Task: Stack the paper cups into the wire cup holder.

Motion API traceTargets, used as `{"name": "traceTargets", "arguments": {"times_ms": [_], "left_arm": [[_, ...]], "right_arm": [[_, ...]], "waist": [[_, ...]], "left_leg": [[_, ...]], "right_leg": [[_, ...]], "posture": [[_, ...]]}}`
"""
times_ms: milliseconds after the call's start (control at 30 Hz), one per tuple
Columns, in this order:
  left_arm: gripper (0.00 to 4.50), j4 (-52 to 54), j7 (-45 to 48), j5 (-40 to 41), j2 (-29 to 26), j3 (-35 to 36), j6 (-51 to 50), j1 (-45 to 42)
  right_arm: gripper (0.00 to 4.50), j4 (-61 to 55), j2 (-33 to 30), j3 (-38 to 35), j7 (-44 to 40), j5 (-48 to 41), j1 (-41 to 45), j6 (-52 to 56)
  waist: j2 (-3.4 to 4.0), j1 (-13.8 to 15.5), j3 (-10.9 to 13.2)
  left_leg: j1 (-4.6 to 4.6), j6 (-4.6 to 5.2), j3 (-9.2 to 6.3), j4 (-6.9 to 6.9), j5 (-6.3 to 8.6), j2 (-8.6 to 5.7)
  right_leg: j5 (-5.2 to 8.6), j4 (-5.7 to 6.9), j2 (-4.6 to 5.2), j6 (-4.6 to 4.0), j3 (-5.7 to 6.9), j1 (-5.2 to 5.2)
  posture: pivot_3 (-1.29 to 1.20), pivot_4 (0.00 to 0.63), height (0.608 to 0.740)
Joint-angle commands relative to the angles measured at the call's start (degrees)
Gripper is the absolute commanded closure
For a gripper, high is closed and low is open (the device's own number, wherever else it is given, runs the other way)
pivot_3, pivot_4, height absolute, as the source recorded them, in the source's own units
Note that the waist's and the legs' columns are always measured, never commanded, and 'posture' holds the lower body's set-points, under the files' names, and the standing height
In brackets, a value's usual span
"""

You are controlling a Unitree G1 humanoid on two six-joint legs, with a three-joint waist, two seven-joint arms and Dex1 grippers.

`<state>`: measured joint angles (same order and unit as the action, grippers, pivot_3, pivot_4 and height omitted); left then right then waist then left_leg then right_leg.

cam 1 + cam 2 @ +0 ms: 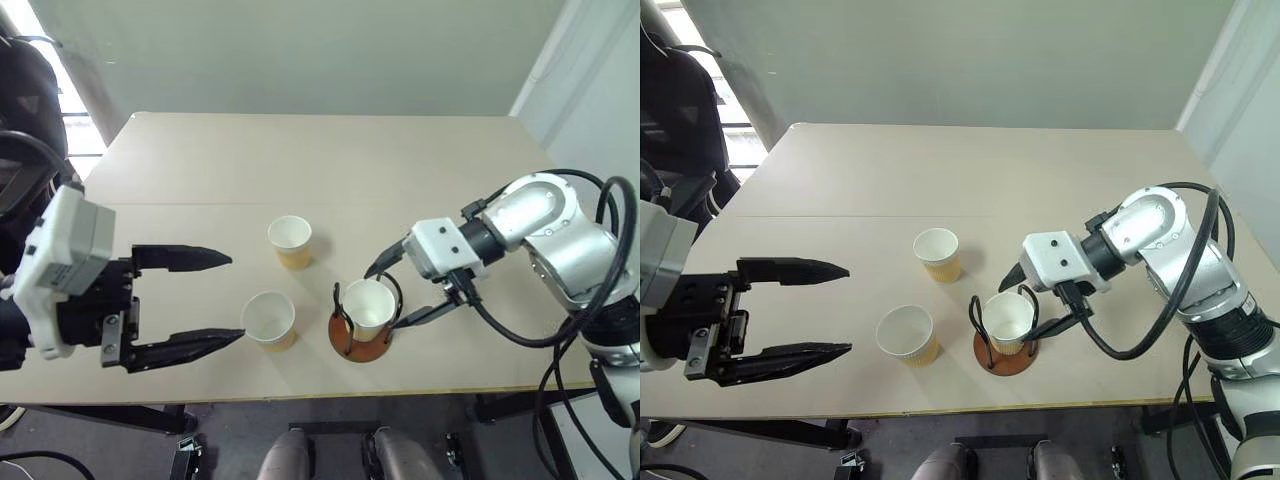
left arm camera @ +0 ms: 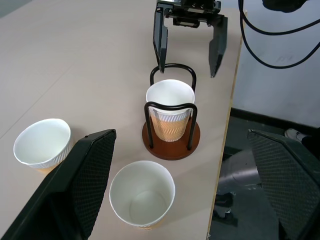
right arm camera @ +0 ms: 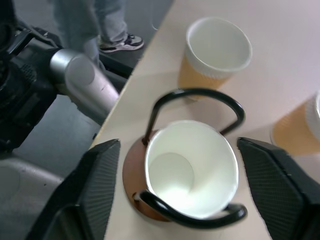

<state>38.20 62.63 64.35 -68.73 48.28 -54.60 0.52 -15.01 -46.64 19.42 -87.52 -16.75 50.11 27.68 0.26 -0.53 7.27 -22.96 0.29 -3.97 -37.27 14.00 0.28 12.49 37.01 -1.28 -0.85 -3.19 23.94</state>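
Note:
The wire cup holder (image 1: 352, 343), a reddish-brown disc with black wire loops, stands near the table's front edge. One paper cup (image 1: 369, 303) sits upright inside it. My right gripper (image 1: 390, 297) is open, with its fingers on either side of that cup and clear of it. Two more paper cups stand upright on the table, one (image 1: 269, 319) left of the holder and one (image 1: 290, 240) farther back. My left gripper (image 1: 236, 298) hangs open and empty over the table's left part, its lower fingertip close to the nearer loose cup (image 2: 142, 192).
The tan table (image 1: 300, 160) stretches wide behind the cups. Its front edge (image 1: 300, 398) runs just past the holder. A person's legs and a shoe (image 3: 122, 42) show on the floor beyond the table edge in the right wrist view.

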Motion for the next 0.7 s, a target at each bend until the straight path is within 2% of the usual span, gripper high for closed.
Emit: {"name": "traceTargets", "arguments": {"times_ms": [33,100,133,233,267,367,433,500,700], "left_arm": [[0.0,-0.87,1.78,-3.46,-1.21,-2.78,2.34,0.68],[0.0,-1.37,2.56,-7.79,-1.98,-8.12,5.11,1.01],[0.0,-1.85,2.78,-10.07,-2.57,-11.31,6.85,0.55],[0.0,-3.48,3.55,-15.03,-3.51,-19.1,11.33,-2.16],[0.0,-3.96,3.9,-16.69,-3.74,-22.15,12.93,-3.64],[0.0,-5.24,5.43,-20.01,-4.26,-28.78,15.95,-7.57],[0.0,-6.31,6.76,-21.81,-4.62,-32.47,17.26,-10.18],[0.0,-7.39,8.41,-23.99,-5.03,-36.19,18.7,-12.65],[0.0,-9.12,11.07,-27.12,-4.04,-43.32,20.14,-18.62]], "right_arm": [[0.83,2.47,-2.93,-12.28,0.72,-8.78,0.57,6.0],[0.83,5.1,-5.22,-24.88,0.29,-21.36,-0.5,15.34],[0.83,5.6,-7.03,-29.69,-0.05,-24.38,-2.79,17.34],[0.83,3.31,-11.52,-38.63,-0.26,-27.81,-12.1,19.31],[0.83,1.93,-12.66,-41.46,-0.11,-27.79,-16.22,19.01],[0.83,-1.29,-14.23,-48.54,1.21,-27.76,-25.39,17.75],[0.83,-2.83,-14.13,-53.13,2.04,-28.01,-30.15,16.42],[0.83,-3.39,-13.99,-57.07,2.26,-27.49,-34.37,14.67],[0.83,-5.38,-14.42,-61.65,2.93,-29.07,-41.06,13.55]], "waist": [[0.0,0.09,0.0],[0.02,0.61,0.01],[0.0,0.8,0.0],[-0.32,1.52,-0.19],[-0.4,1.47,-0.24],[-0.35,1.2,-0.16],[-0.22,0.75,-0.1],[-0.21,0.61,-0.1],[-0.21,0.36,-0.1]], "left_leg": [[0.0,0.0,0.01,0.0,0.0,0.0],[-0.04,-0.01,0.0,0.0,0.0,-0.01],[-0.07,-0.03,0.0,0.03,-0.03,-0.07],[-0.03,-0.2,-0.03,0.12,-0.04,-0.09],[0.04,-0.71,-0.04,0.12,-0.21,-0.08],[0.04,-0.82,-0.01,0.13,-0.13,-0.04],[0.03,-0.3,0.06,0.15,0.2,-0.02],[0.03,-0.3,0.07,0.16,0.2,0.0],[0.0,-0.24,0.05,0.13,0.17,0.07]], "right_leg": [[0.0,-0.01,0.0,0.0,-0.01,0.0],[0.0,-0.05,0.0,0.0,-0.03,0.0],[0.03,-0.08,0.0,0.0,-0.07,0.01],[0.25,-0.13,0.0,-0.19,-0.11,-0.04],[0.31,-0.09,0.0,-0.24,-0.1,-0.06],[0.32,-0.04,-0.01,-0.25,-0.07,-0.01],[0.31,-0.01,-0.01,-0.23,-0.08,0.04],[0.3,0.02,-0.01,-0.23,-0.05,0.06],[0.3,-0.02,-0.07,-0.23,-0.05,0.04]], "posture": [[0.0,0.15,0.74],[0.0,0.15,0.74],[0.0,0.15,0.74],[0.0,0.15,0.74],[0.0,0.15,0.74],[0.0,0.15,0.74],[0.0,0.15,0.74],[0.0,0.15,0.74],[0.0,0.15,0.74]]}}
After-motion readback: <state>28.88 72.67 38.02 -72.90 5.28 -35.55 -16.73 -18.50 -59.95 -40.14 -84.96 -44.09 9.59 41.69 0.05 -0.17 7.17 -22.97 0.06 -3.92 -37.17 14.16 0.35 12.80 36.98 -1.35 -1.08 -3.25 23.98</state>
